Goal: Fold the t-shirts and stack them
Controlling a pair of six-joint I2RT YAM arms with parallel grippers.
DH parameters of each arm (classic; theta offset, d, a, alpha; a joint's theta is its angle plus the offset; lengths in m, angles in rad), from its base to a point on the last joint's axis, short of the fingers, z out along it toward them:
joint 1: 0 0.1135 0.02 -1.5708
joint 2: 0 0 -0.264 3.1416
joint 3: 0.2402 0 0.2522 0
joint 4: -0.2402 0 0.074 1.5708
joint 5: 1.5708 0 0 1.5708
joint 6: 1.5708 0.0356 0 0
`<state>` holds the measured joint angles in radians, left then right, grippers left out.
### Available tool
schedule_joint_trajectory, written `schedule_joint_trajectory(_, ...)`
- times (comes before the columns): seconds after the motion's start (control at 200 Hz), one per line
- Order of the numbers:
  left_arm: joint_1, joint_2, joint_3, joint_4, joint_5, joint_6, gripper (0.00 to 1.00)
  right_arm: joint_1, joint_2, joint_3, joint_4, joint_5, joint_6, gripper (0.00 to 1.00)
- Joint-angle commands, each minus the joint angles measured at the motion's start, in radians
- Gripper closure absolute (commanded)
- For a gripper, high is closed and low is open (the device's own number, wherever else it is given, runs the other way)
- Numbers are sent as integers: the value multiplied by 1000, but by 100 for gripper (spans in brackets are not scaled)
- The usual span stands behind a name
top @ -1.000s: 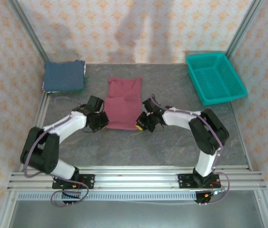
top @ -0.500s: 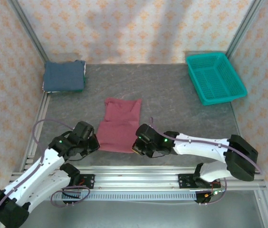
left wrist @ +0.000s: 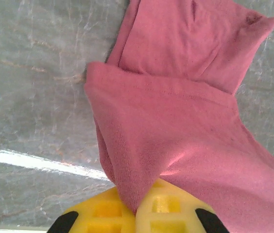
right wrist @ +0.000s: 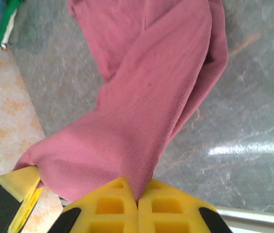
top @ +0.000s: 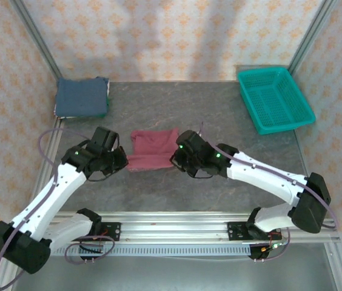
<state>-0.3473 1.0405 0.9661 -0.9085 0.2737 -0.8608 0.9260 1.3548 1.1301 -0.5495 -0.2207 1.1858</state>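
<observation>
As the left gripper and right gripper, both clamped on the red shirt, carry its near hem up-frame from its place half a second ago, the fold appears half done.

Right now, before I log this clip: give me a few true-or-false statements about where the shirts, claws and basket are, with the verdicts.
1. The left claw and the right claw are each shut on the maroon shirt. True.
2. The blue shirt lies folded at the far left corner of the table. True.
3. The teal basket sits at the far right corner. True.
4. The maroon shirt rests on top of the blue shirt. False: they are apart, and the maroon shirt is mid-table between the two claws.
5. One shirt lies in the teal basket. False: both shirts are outside it.
</observation>
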Motion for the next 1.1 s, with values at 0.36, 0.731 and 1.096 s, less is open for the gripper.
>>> schedule_joint_trajectory(0.36,163,250,190,64,71,143,100,-217,211,238,-111,-111,-201,100)
schedule_joint_trajectory(0.731,238,423,284,88,82,202,100,-318,392,377,-125,-173,-258,100)
schedule_joint_trajectory(1.096,285,615,396,138,96,228,100,-384,595,527,-147,-204,-287,100)
